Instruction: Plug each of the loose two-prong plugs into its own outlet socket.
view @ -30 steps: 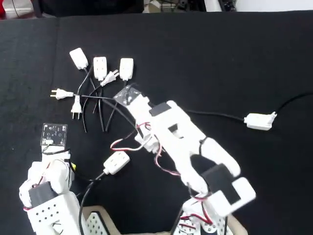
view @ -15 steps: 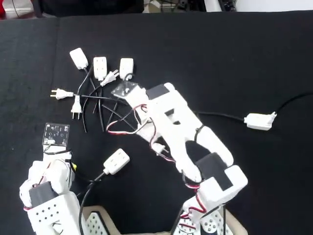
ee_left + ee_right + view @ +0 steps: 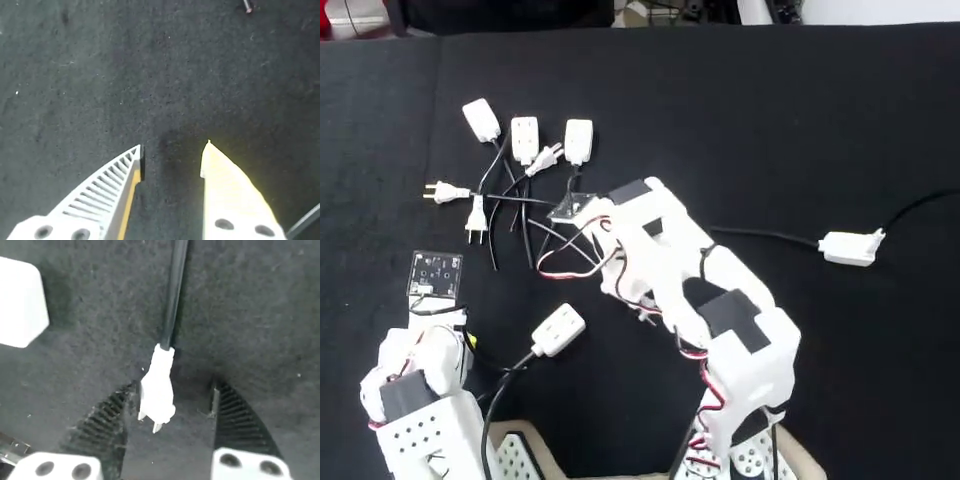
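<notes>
White two-prong plug (image 3: 157, 390) on a black cord lies on the black cloth table (image 3: 260, 300) between the right gripper's (image 3: 172, 386) open jaws, near a white outlet block (image 3: 20, 302). Left gripper (image 3: 173, 146), jaws open too, hangs over the cloth.

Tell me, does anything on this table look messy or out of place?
The black cords lie crossed in a tangle near the three sockets, with loose plugs pointing different ways. A lone socket sits off to the side. Nothing looks broken.
</notes>
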{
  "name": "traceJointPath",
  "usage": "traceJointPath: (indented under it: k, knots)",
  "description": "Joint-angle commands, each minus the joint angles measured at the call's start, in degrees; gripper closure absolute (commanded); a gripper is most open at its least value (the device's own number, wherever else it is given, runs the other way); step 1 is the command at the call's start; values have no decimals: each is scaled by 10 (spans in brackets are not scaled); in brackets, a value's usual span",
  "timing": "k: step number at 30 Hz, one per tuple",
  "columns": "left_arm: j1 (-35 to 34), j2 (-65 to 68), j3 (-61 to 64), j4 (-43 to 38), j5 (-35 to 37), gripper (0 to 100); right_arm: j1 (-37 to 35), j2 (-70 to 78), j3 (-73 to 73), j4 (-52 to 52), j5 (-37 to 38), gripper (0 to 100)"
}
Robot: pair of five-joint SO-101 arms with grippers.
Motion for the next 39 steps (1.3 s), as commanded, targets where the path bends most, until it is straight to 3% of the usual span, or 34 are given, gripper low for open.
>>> traceJointPath:
  k: [1,7,20,26,31,39]
  knots:
    - [7,-4,-4,-11,-6,802,-6,16,7,-11,4,789]
    - [7,-4,-4,-11,-7,802,-11,15,23,-34,-1,982]
    - [8,-4,-1,-11,-7,802,-28,-34,13,4,-82,986]
    - [7,-4,-1,-11,-7,802,-51,-33,11,11,-33,980]
    - [7,-4,-1,-11,-7,802,-73,16,-15,12,-30,849]
    - [6,-4,-1,-11,-7,802,-76,175,-206,121,2,840]
